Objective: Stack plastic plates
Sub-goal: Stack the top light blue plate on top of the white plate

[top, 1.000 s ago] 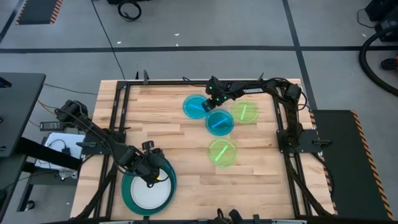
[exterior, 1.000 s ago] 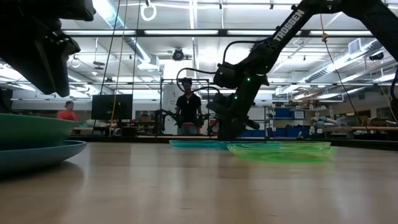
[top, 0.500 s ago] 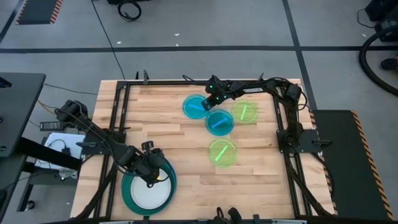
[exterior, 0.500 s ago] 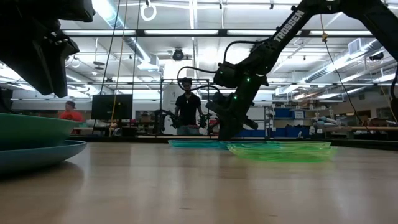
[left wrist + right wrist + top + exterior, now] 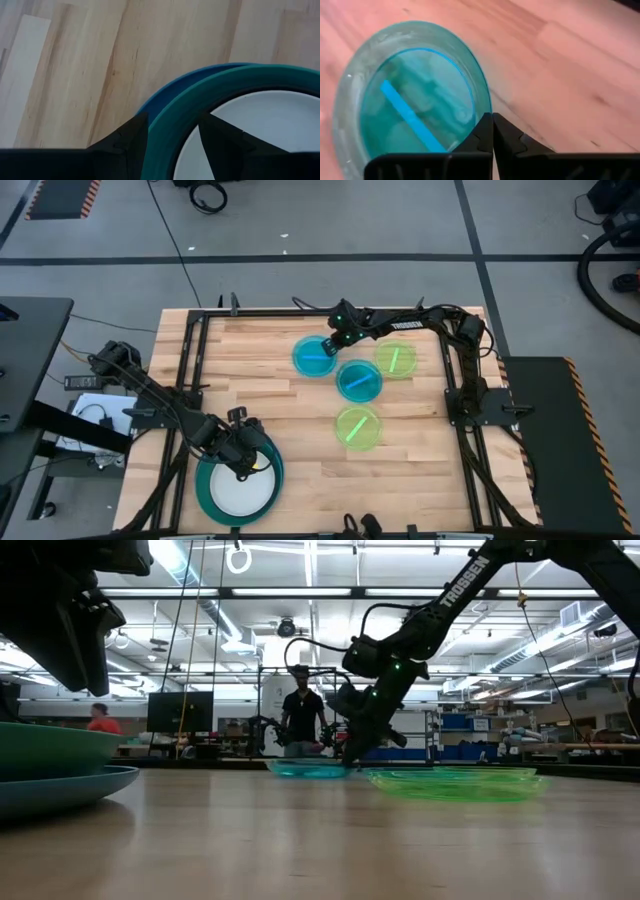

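Two small cyan plates and two lime green ones lie flat on the right half of the table. My right gripper is shut at the far-right edge of the farther cyan plate. Near the front left, a white plate rests inside a teal plate, which sits on a blue plate. My left gripper hangs open above this stack, one finger on each side of the teal rim, and touches nothing. My right gripper pinches the farther cyan plate's rim between its two fingers, one above the rim and one under or outside it. The fingers slant down from the table's far right. The plate's left part stays on the table.
The lime green plate lies just right of the held cyan one in the low view. A black frame runs along the table's edges. Bare wood spreads across the middle. A person stands far behind the table.
My right gripper has shut on the farther cyan plate's rim and gone a little toward the table's left. That plate has slid left with it, and a gap now shows between the two cyan plates.
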You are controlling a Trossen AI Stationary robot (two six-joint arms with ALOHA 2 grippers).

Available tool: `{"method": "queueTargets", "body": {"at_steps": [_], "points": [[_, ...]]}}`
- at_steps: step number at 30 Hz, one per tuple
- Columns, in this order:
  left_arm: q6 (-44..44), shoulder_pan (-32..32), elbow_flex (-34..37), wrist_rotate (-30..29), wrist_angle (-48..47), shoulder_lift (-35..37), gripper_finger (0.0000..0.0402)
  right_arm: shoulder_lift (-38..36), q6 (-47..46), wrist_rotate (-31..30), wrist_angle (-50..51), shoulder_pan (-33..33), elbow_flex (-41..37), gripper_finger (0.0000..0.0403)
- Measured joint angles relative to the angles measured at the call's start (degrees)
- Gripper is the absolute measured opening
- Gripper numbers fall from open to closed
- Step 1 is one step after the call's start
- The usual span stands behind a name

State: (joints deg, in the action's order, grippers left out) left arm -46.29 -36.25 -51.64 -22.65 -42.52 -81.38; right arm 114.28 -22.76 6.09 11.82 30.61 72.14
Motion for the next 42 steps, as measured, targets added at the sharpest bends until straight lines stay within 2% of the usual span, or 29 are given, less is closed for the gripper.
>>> {"method": "queueTargets", "body": {"at_steps": [4,7,13,19,24,33,42], "points": [[-1.17,0.00,0.00,0.02,0.00,0.02,0.0181,0.00,0.00,4.08,-1.39,-0.51,0.00,0.0006],[-2.46,0.07,0.00,0.01,-0.01,0.01,0.0181,-0.10,0.02,4.03,-1.52,-1.56,0.00,0.0006],[-3.03,0.18,0.00,0.00,0.11,0.02,0.0181,-0.91,0.44,1.51,-1.82,-3.64,0.36,0.0005],[-3.74,0.20,-0.02,0.00,0.44,0.02,0.0181,-1.03,1.41,1.30,0.88,-6.08,4.35,0.0005],[-4.25,0.20,-0.22,2.21,0.02,1.31,0.0181,-1.03,3.11,-2.11,6.47,-9.25,8.84,0.0005],[-9.21,0.20,-0.90,1.22,-3.11,4.14,0.0181,-1.06,5.01,-9.23,12.52,-14.35,15.97,0.0005],[-7.24,-1.01,-0.94,-1.36,-4.90,7.83,0.0181,-1.11,4.84,-9.20,15.74,-18.47,18.73,0.0005]]}}
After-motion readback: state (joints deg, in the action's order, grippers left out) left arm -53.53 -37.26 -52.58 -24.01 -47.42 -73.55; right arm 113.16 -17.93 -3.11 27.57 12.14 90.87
